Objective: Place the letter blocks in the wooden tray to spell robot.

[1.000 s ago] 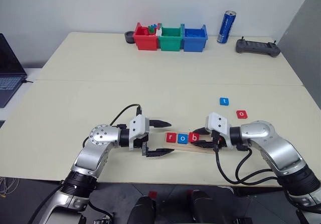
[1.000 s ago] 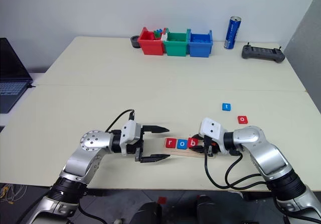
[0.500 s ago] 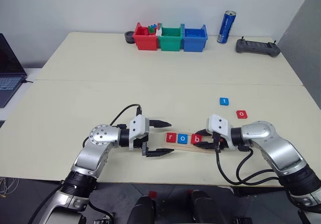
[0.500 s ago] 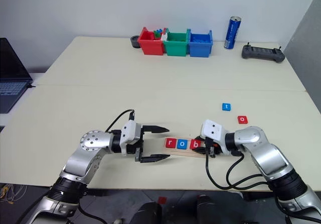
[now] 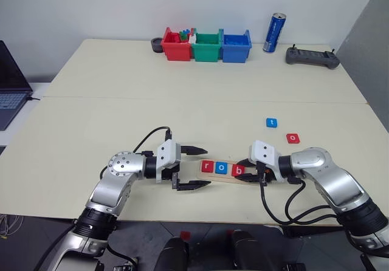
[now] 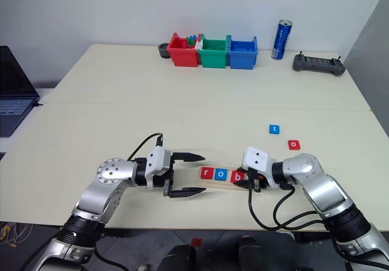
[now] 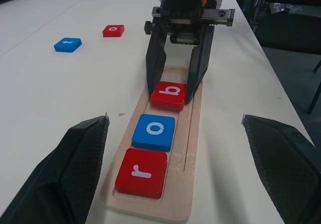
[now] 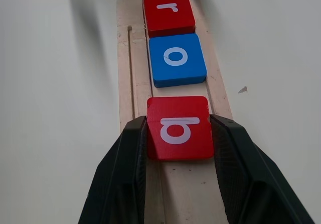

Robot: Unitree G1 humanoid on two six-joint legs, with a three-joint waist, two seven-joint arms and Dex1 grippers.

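The wooden tray (image 7: 193, 148) lies near the table's front edge. In its groove sit a red r block (image 5: 207, 166) and a blue o block (image 5: 221, 168). Right after them is a red b block (image 8: 179, 127), with my right gripper (image 8: 179, 125) shut on its two sides. My left gripper (image 5: 205, 165) hangs open at the tray's left end, one finger on each side of it, touching nothing. A blue t block (image 5: 271, 123) and a red o block (image 5: 293, 138) lie loose on the table beyond the right arm.
Red (image 5: 176, 45), green (image 5: 206, 46) and blue (image 5: 236, 46) plastic bins stand at the back, beside a blue can (image 5: 274, 33) and a dark controller (image 5: 312, 56). A laptop (image 5: 9, 82) sits at the far left edge.
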